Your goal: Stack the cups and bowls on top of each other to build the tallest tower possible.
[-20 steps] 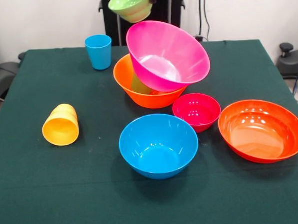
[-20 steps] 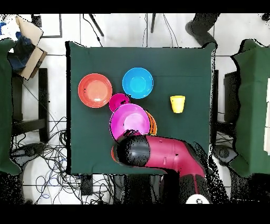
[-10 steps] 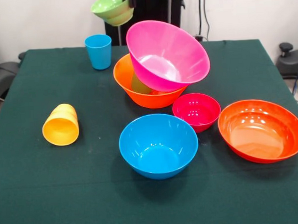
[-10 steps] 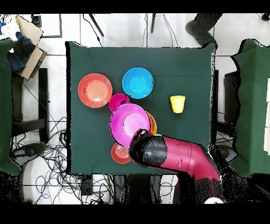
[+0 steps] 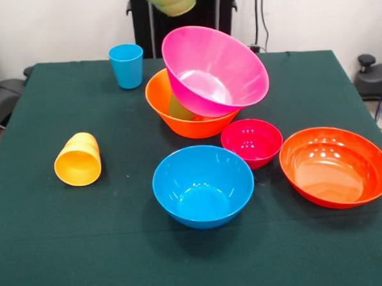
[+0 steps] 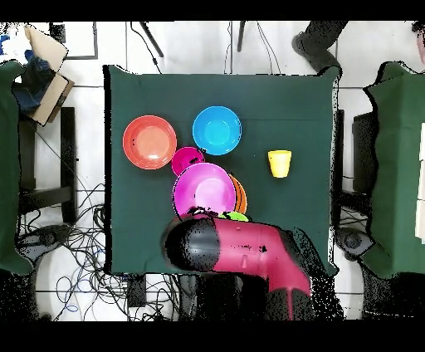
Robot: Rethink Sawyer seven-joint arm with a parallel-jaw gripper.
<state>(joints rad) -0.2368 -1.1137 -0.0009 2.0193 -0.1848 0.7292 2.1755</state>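
**Small green bowl carried aloft above the leaning pile**

The small green plastic bowl (image 5: 171, 0) hung at the top edge of the front view, clear of the table and above the far side of the pile. The gripper was beneath the red and black arm (image 6: 236, 247) in the overhead view, and the jaws were clenched on the bowl. The tower comprised the big glossy pink bowl (image 5: 214, 68), tilted steeply with its mouth toward the camera, resting in the big orange bowl (image 5: 188, 111), which stood on the green cloth-covered table (image 5: 68, 239) toward its far edge. A small magenta bowl (image 5: 252, 142) stood just beside the pile; the medium blue bowl (image 5: 203, 185) sat near the table's centre and the wide red-orange bowl (image 5: 335, 165) near its right edge. The tapered blue cup (image 5: 127, 65) stood upright toward the far left corner; the yellow-orange cup (image 5: 79, 160) lay on its side near the left edge.

The step in hand appeared to be transport of the green bowl to the pile. The next move would likely call for lifting it higher, out of the front view
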